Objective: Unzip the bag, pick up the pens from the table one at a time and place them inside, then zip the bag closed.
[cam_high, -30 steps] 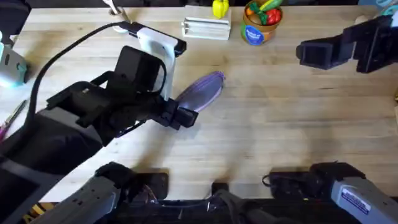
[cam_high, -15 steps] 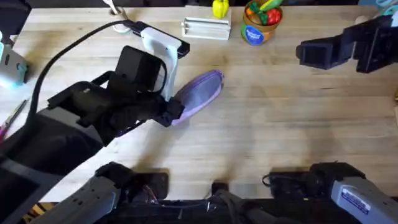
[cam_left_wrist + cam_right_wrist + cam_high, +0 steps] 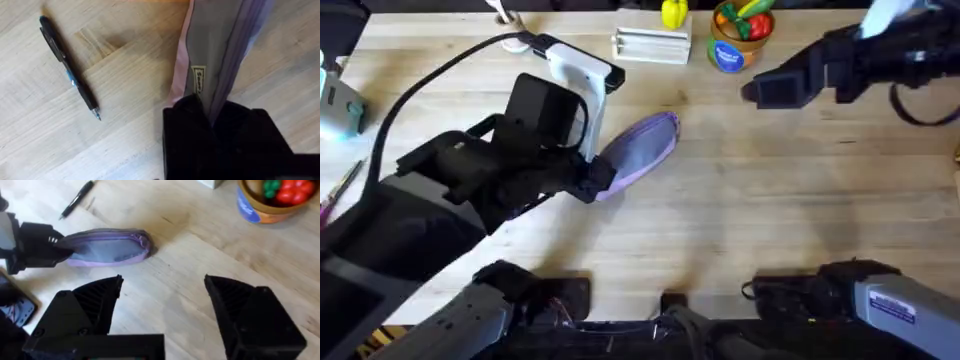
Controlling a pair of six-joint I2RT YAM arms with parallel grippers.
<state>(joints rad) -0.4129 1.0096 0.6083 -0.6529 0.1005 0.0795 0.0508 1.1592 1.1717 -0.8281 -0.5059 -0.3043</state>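
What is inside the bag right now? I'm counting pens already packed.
Nothing can be seen inside: the bag looks zipped shut, its fabric hiding the interior. The left gripper clamps one end. One pen lies on the table beside it.

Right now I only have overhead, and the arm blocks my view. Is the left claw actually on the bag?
Observer: Yes. In the left wrist view the left claw is shut on one end of the bag, with fabric pinched between its fingers.
Operator: Any pen close to it?
Observer: One black pen with a blue band lies on the table beside the bag, not touching it.
Operator: Right claw state?
Observer: In the right wrist view the right claw is open and holds nothing. It is above the table and faces the bag's free end.
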